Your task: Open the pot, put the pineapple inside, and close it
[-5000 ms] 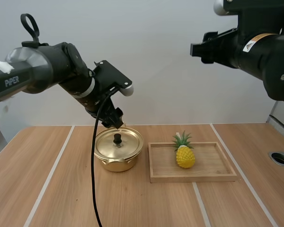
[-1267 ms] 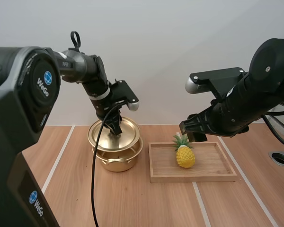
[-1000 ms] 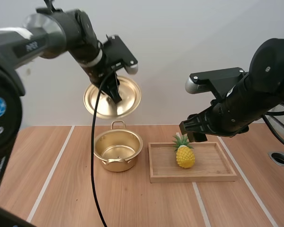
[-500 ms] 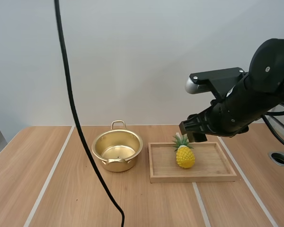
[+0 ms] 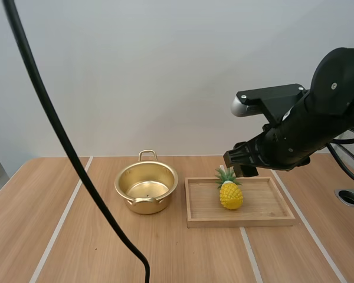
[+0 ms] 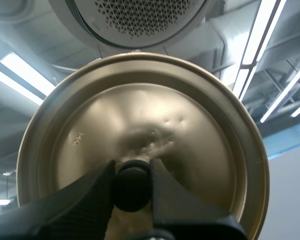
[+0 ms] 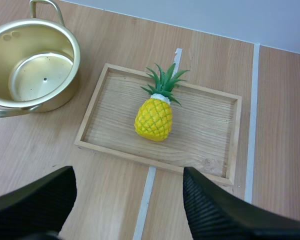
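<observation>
— Where's the pineapple (image 7: 153, 119)?
— In the tray (image 7: 205, 132), under your released right hand (image 7: 129, 175); the open pot (image 5: 146, 204) stands at the tray's 9 o'clock.
— And your left hand (image 6: 131, 172)?
— Grasping the lid (image 6: 185, 125) by its knob (image 6: 131, 189).

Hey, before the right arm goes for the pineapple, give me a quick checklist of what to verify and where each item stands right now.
1. The pot is open and empty: ok.
2. The lid is off the pot, with the left end effector shut on its knob: ok.
3. The pineapple sits alone in the tray, nothing touching it: ok.
4. The right end effector is open, fingers wide apart: ok.
5. The right end effector has its fingers around the pineapple: not ok. It hangs above the tray, apart from the fruit.
</observation>
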Tool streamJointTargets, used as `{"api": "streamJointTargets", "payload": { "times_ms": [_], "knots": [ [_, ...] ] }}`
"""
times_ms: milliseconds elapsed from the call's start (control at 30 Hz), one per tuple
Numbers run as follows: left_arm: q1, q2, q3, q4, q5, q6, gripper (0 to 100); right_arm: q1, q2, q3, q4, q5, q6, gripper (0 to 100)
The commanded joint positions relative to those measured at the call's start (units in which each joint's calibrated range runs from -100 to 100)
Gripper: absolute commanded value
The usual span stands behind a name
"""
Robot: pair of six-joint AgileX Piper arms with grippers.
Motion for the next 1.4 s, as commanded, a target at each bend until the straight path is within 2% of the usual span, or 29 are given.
{"api": "streamJointTargets", "payload": {
  "times_ms": [0,167,667,800,1000,1200,1367],
  "knots": [
    [-0.14,0.12,-0.49,0.53,-11.0,-0.8,0,-0.24,-0.28,-0.22,0.12,0.08,-0.43,100],
    [-0.14,0.01,-0.49,0.53,-16.86,-0.8,0,-0.24,-0.28,-0.22,0.5,0.08,-0.43,100],
    [-0.14,0.01,-0.49,0.53,-16.77,-0.8,0,-0.24,-0.28,-0.22,4.91,0.08,-0.43,100],
    [-0.14,0.01,-0.49,0.53,-16.77,-0.8,0,-0.24,0.33,-0.22,2.8,0.08,-0.43,100],
    [-0.14,0.01,-0.49,0.53,-16.77,-0.8,0,-0.24,8.52,-0.22,-3.06,-1.36,2.69,100],
    [-0.14,0.01,-0.49,0.53,-16.77,-0.8,0,-0.24,17.84,-0.22,-0.22,-14.11,3.69,100],
    [-0.14,0.01,-0.49,0.53,-16.77,-0.8,0,-0.24,25.88,-0.35,0.45,-19.89,4.83,100]
  ]
}}
